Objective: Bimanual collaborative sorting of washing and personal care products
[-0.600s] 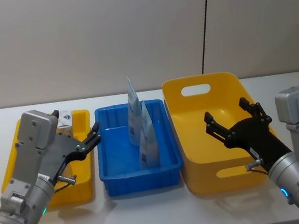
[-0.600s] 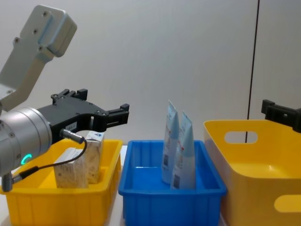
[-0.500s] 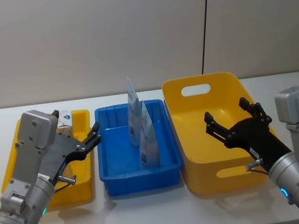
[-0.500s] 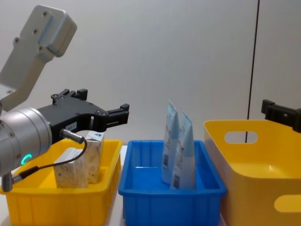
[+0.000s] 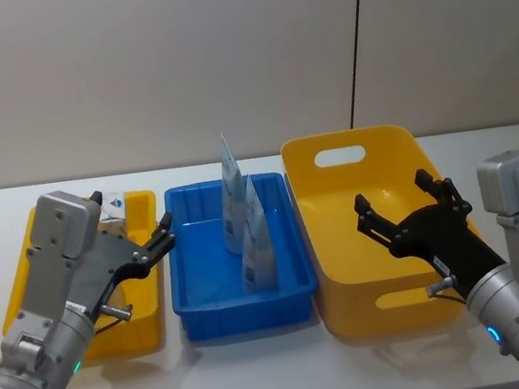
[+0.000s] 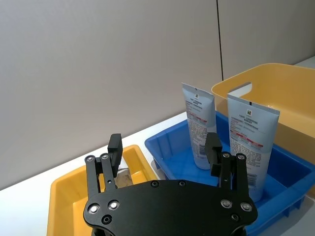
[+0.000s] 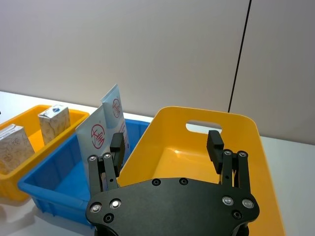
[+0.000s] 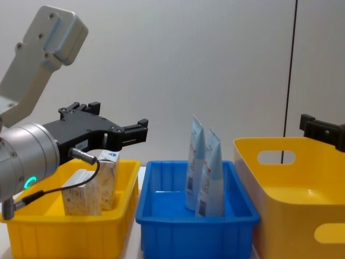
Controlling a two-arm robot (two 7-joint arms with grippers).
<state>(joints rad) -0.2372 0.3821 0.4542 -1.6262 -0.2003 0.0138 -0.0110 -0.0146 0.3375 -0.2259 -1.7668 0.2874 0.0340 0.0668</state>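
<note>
Squeeze tubes point(image 5: 256, 241) stand untouched; left end effector point(image 6: 164, 147) and right end effector point(image 5: 392, 193) gape wide, empty.

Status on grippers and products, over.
Left gripper open above left bin. Right gripper open over big bin. Tubes upright in blue bin; pack, carton in left bin.

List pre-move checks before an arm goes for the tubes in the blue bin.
1. ok: left gripper open, holding nothing, above the small yellow bin on its side nearest the blue bin.
2. ok: right gripper open, holding nothing, above the large yellow bin.
3. ok: near tube and far tube upright in the blue bin.
4. cannot tell: room for a finger between them; they overlap in the chest view.
5. ok: pack and carton sit in the small yellow bin.
</note>
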